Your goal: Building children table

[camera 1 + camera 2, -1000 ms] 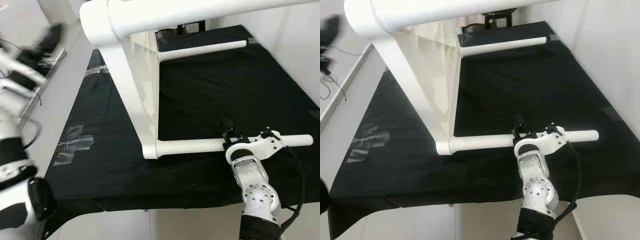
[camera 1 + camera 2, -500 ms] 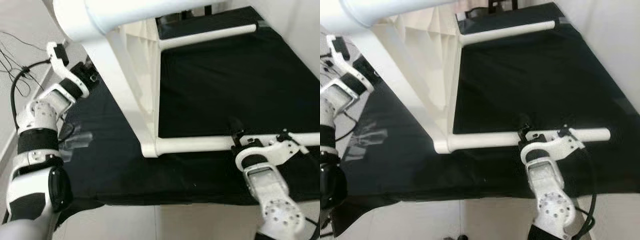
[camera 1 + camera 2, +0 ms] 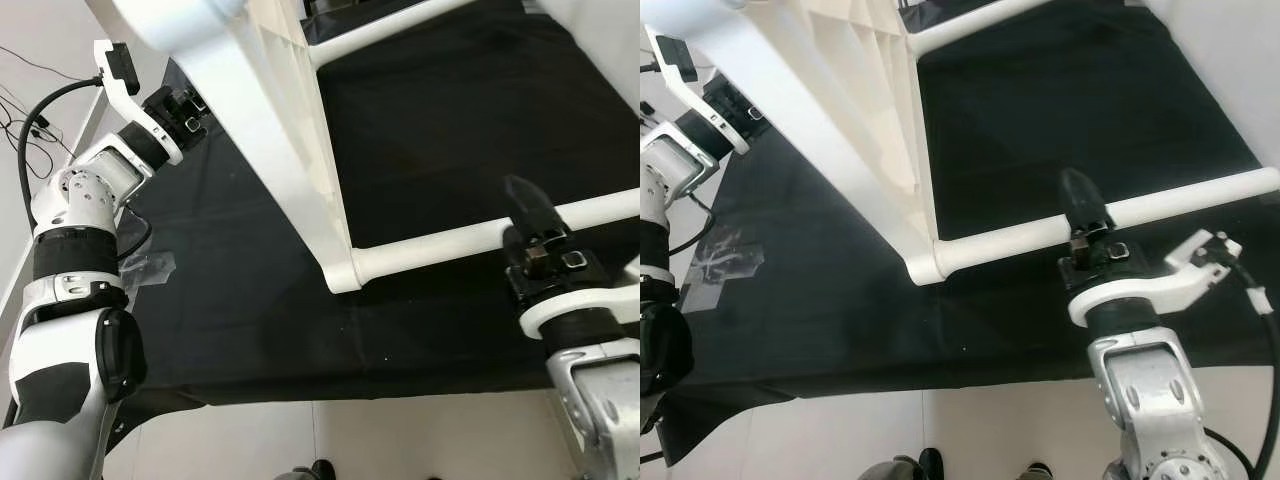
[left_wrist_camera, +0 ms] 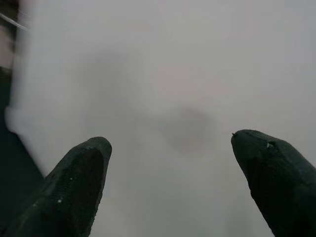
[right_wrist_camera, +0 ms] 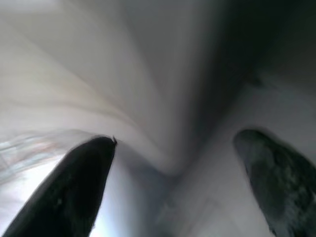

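A white children's table (image 3: 270, 130) lies on its side on a black cloth (image 3: 230, 300), its straight-edged top tilted up at the left. The near leg (image 3: 430, 245) runs right along the cloth, and the far leg (image 3: 380, 30) lies further back. My left gripper (image 3: 195, 105) is raised against the edge of the top, and in the left wrist view this gripper (image 4: 170, 148) is open with the white surface just beyond the fingers. My right gripper (image 3: 522, 205) is open at the near leg, one black finger (image 3: 1080, 200) lying across the tube.
Clear tape (image 3: 150, 268) is stuck on the cloth's left side. Cables (image 3: 30, 130) trail over the pale floor at the left. A white wall (image 3: 1240, 60) borders the cloth on the right. Tiled floor (image 3: 300, 440) lies in front of the cloth's near edge.
The camera has moved closer and tilted down. My left arm has come down at the left to the table top's edge. The right gripper stays at the near leg.
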You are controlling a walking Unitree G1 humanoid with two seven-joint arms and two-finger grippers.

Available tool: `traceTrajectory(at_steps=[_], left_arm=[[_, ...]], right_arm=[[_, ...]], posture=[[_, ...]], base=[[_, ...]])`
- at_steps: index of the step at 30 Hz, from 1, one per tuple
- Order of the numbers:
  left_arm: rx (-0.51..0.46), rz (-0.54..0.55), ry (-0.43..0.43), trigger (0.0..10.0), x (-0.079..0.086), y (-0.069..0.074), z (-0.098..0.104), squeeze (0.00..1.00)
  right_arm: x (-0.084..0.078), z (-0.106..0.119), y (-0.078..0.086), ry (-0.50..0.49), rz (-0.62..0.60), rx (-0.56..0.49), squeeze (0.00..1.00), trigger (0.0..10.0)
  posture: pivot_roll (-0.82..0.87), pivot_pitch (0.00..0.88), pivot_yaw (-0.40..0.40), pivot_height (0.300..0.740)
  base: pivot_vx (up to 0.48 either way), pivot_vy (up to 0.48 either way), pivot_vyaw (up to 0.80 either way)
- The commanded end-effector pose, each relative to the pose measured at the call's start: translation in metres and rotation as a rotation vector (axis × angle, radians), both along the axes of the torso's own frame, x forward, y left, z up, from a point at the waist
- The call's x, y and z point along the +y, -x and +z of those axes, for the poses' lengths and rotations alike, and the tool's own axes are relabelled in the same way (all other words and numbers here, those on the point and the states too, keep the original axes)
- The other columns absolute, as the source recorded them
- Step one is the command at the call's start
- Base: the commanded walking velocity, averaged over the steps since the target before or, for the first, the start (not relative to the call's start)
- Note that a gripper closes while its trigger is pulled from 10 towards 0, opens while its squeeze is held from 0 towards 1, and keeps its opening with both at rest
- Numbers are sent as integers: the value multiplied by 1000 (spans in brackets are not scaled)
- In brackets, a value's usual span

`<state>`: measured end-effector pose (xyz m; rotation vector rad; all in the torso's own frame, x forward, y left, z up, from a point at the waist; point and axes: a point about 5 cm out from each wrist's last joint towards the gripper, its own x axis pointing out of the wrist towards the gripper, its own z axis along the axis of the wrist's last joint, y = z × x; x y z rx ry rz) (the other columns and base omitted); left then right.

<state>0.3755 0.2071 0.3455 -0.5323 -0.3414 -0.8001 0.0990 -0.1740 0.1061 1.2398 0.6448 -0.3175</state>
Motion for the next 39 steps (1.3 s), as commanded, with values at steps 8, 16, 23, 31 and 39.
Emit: traceTrajectory(at_steps=[8, 16, 23, 31, 39], left_arm=[[-32, -17, 3, 10000, -1, 5, 2, 0], [-88, -34, 22, 10000, -3, 11, 10, 0], [-120, -71, 4, 10000, -8, 22, 2, 0], [-132, -127, -101, 10000, -18, 52, -31, 0], [-103, 1, -115, 10000, -18, 72, -57, 0]], right_arm=[[10, 28, -9, -33, 27, -118, 0, 10000], [-12, 52, -57, 101, 96, -384, 0, 10000], [-21, 77, -97, 208, 184, -569, 0, 10000], [-49, 107, -154, 464, 183, -767, 0, 10000], [-50, 122, -201, 850, 268, -826, 0, 10000]], posture=[[-139, 224, 151, 740], [-150, 206, 147, 740], [-150, 189, 133, 740], [-124, 142, 136, 740], [-88, 87, 128, 740]], base=[[0, 0, 0], [0, 0, 0], [0, 0, 0], [0, 0, 0], [0, 0, 0]])
